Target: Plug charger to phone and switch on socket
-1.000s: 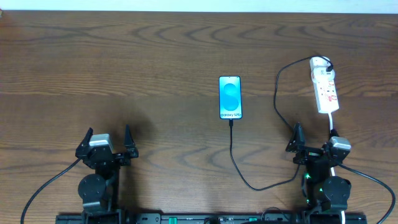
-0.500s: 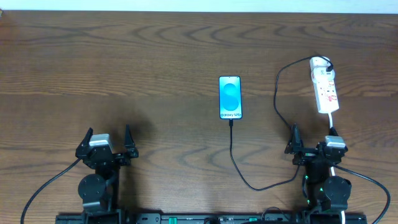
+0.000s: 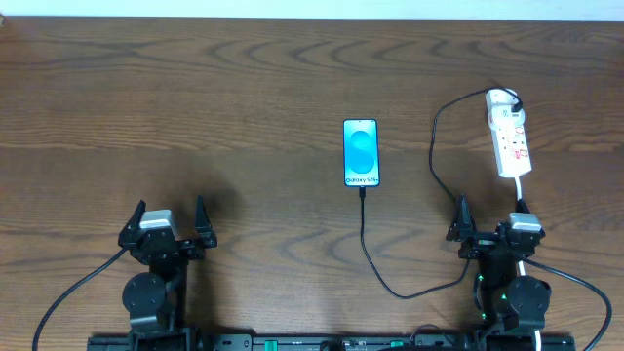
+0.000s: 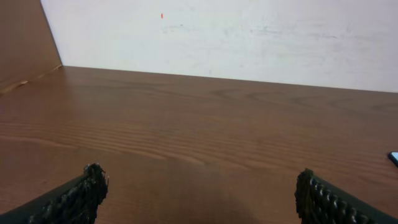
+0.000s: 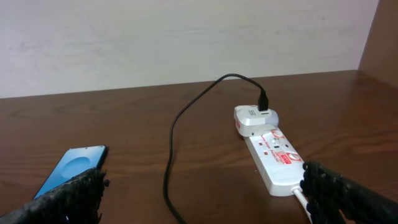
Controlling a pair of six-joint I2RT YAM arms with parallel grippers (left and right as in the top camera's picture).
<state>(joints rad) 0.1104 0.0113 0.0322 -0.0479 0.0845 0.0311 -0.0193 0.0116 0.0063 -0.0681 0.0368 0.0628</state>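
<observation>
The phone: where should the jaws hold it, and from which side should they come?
Across its two long edges, coming from above. The phone lies flat, screen up, and is narrow that way; the cable occupies its near short end.

Left claw (image 3: 169, 213), right claw (image 3: 490, 214): both agape.

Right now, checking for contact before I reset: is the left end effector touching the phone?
No: the left end effector is open at the near left, far from the phone.

Phone (image 4: 394, 157) is cut off by rt edge in left wrist view; socket (image 3: 509, 142) switch positions can't be made out overhead, too small.
</observation>
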